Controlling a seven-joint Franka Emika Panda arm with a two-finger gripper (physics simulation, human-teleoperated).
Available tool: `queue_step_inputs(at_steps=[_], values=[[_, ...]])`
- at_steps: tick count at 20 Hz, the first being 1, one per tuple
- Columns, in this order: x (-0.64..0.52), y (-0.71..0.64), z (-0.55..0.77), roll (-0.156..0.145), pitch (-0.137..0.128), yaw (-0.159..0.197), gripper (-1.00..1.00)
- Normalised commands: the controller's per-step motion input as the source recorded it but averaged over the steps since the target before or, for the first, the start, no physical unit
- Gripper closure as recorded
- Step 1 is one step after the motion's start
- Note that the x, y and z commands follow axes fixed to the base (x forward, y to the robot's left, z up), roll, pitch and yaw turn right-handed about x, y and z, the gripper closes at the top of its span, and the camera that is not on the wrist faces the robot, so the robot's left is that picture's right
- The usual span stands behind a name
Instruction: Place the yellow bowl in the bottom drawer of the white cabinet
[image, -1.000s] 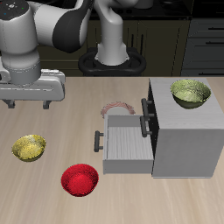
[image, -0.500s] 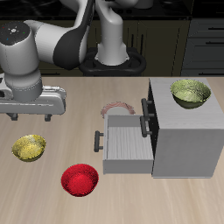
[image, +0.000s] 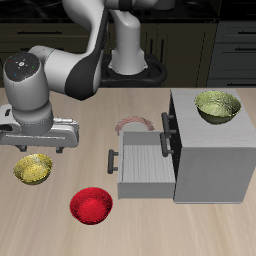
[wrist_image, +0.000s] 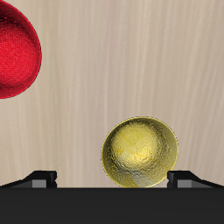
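Bench (image: 190, 235): pale wood.
Pincer (image: 37, 150): lower than before, fingers apart, empty.
Yellow bowl (wrist_image: 140, 152): directly beneath pincer.

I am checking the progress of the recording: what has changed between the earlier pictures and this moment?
The end effector has come down toward the table and moved nearer its front edge, and now hangs just above the yellow bowl. It has not taken hold of anything yet. The yellow bowl, the red bowl, the paler bowl on the white cabinet and the open bottom drawer stayed where they were.
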Motion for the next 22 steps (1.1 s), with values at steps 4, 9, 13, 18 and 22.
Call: queue_step_inputs(at_steps=[4, 9, 13, 18, 22], values=[[-0.06, -0.01, -0.43, 0.005, 0.051, -0.022, -1.0], [-0.11, -0.03, -0.35, -0.011, 0.017, 0.065, -1.0], [-0.17, -0.15, -0.27, -0.01, 0.017, -0.029, -1.0], [-0.13, -0.09, -0.37, -0.017, 0.026, -0.024, -1.0], [-0.06, -0.07, -0.31, -0.009, 0.05, -0.022, -1.0]])
